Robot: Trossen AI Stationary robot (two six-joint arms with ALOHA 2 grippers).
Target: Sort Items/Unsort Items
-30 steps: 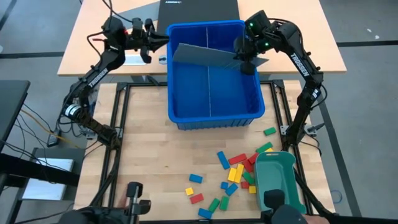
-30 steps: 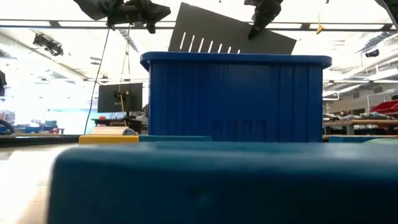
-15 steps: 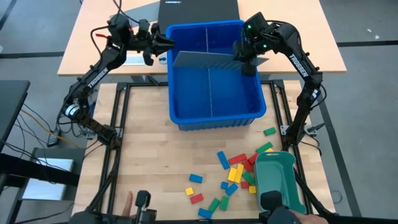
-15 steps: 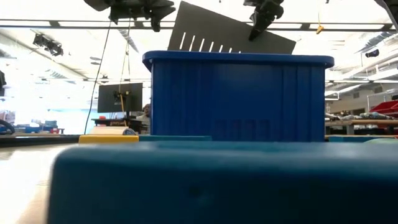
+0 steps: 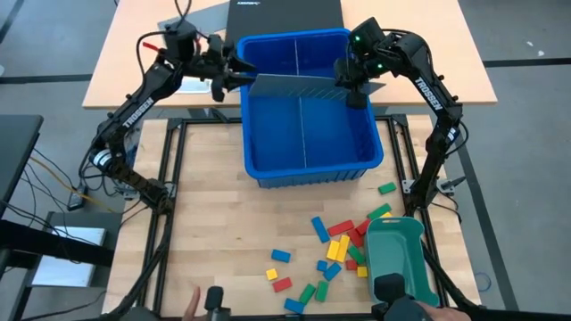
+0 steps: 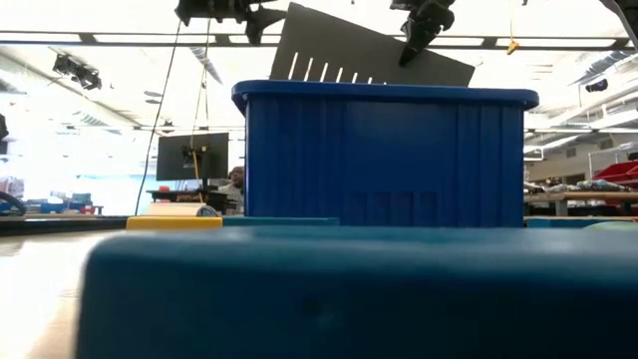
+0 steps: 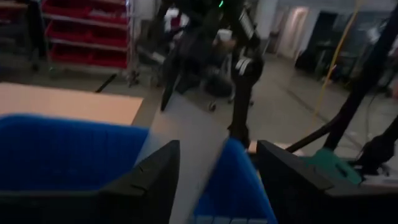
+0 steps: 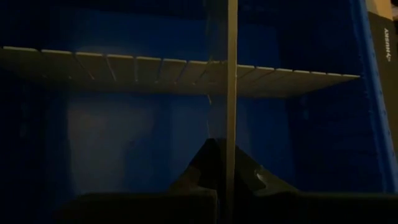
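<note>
Jaws of the left gripper [image 5: 243,73] stand apart astride the grey slotted divider sheet's [image 5: 294,86] left end, while the right gripper [image 5: 354,87] is clamped on its right end (sheet tilted, above the blue bin [image 5: 308,165]). The toy blocks [image 5: 332,254] lie scattered on the wooden table [image 5: 214,232], beside the teal tray [image 5: 399,254].
</note>
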